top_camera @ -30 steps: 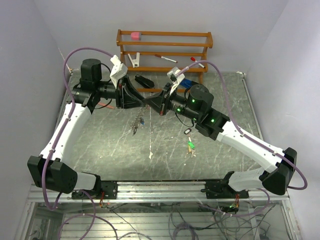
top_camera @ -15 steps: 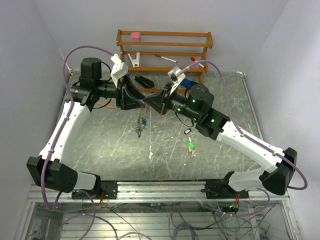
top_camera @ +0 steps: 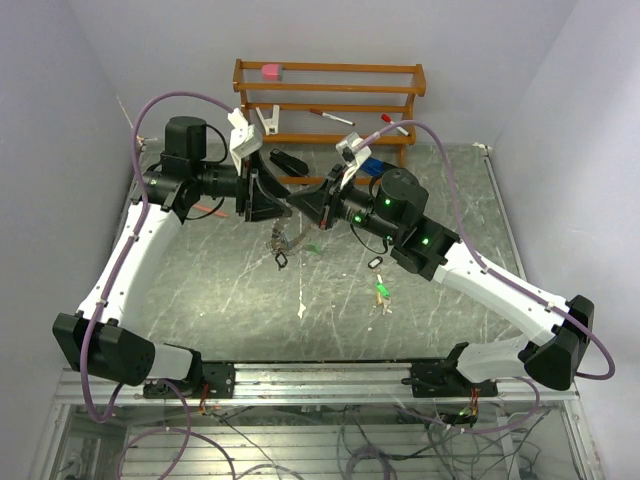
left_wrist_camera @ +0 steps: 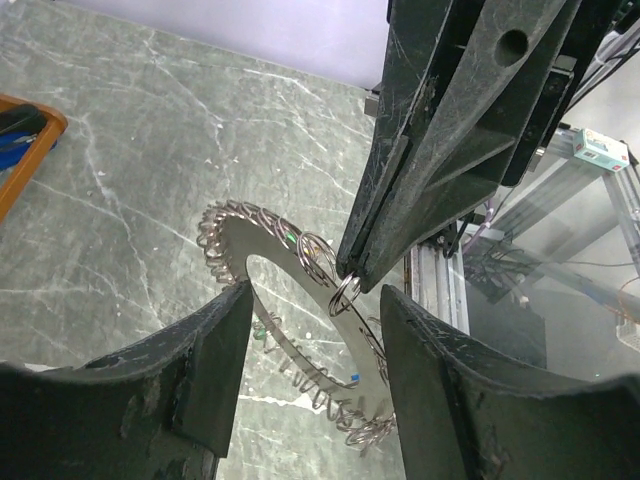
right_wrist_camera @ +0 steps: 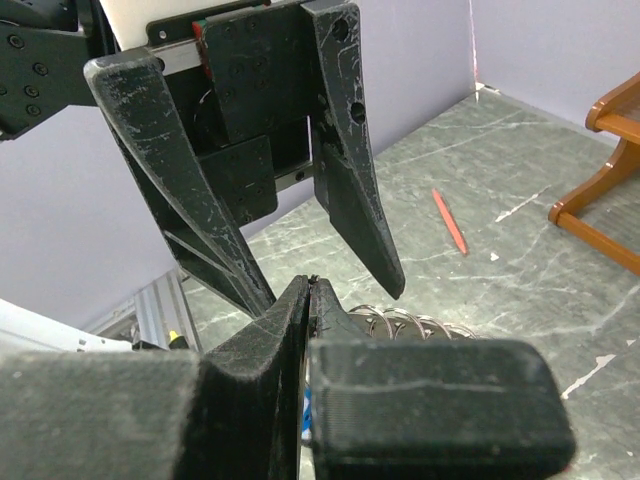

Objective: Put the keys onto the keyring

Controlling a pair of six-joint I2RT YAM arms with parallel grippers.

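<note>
Though overhead hides grip, left wrist shows right fingers [left_wrist_camera: 440, 150] pinching keyring [left_wrist_camera: 322, 320]; left fingers [left_wrist_camera: 212, 372] wide.

White arms [top_camera: 125, 265], black joints [top_camera: 105, 350], purple cables [top_camera: 185, 96], green lights [top_camera: 385, 203]

The gap between the 2 spread fingers [left_wrist_camera: 215, 360] of the black left gripper [left_wrist_camera: 315, 310] is filled by the closed tips of the black right gripper [left_wrist_camera: 352, 272] and the thin silver keyring [left_wrist_camera: 290, 260] they pinch, while a brown wooden rack [top_camera: 330, 90] walls off the back of the grey marbled table [top_camera: 450, 200].
</note>
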